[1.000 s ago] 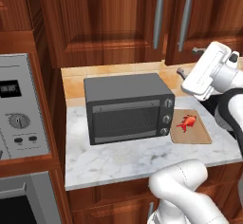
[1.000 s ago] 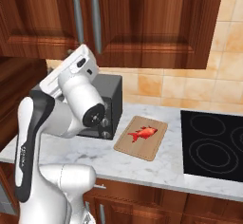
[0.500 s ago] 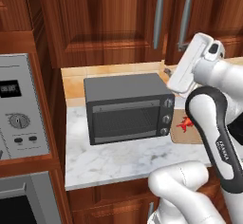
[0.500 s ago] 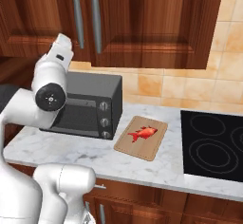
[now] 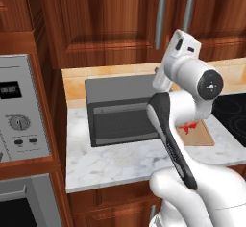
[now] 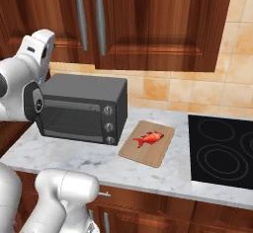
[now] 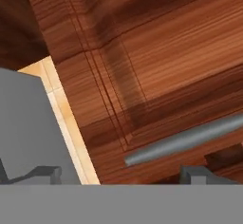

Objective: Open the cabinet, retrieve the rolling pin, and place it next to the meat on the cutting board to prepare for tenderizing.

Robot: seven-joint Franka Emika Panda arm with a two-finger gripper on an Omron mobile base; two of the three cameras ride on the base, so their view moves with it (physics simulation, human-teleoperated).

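The cabinet (image 5: 120,24) hangs shut above the counter, and its two silver bar handles (image 6: 100,22) stand side by side. The rolling pin is hidden. Small and red, the meat (image 6: 148,139) lies on the tan cutting board (image 6: 160,153), right of the toaster oven. My gripper (image 5: 157,74) is raised above the oven's right end, just below the handles, and faces the left door. In the hand view the gripper (image 7: 121,173) is open with nothing between its fingertips (image 7: 45,172). One handle (image 7: 190,140) crosses close ahead of it over the door panel.
A grey toaster oven (image 6: 81,108) stands on the white marble counter (image 6: 74,155) under the cabinet. A black cooktop (image 6: 222,150) lies to the right of the board. A tall appliance panel (image 5: 21,110) flanks the counter on the left.
The arm has swung left, from over the cutting board to above the toaster oven's right end, and the hand has closed in on the cabinet door. The jaws have stayed open.
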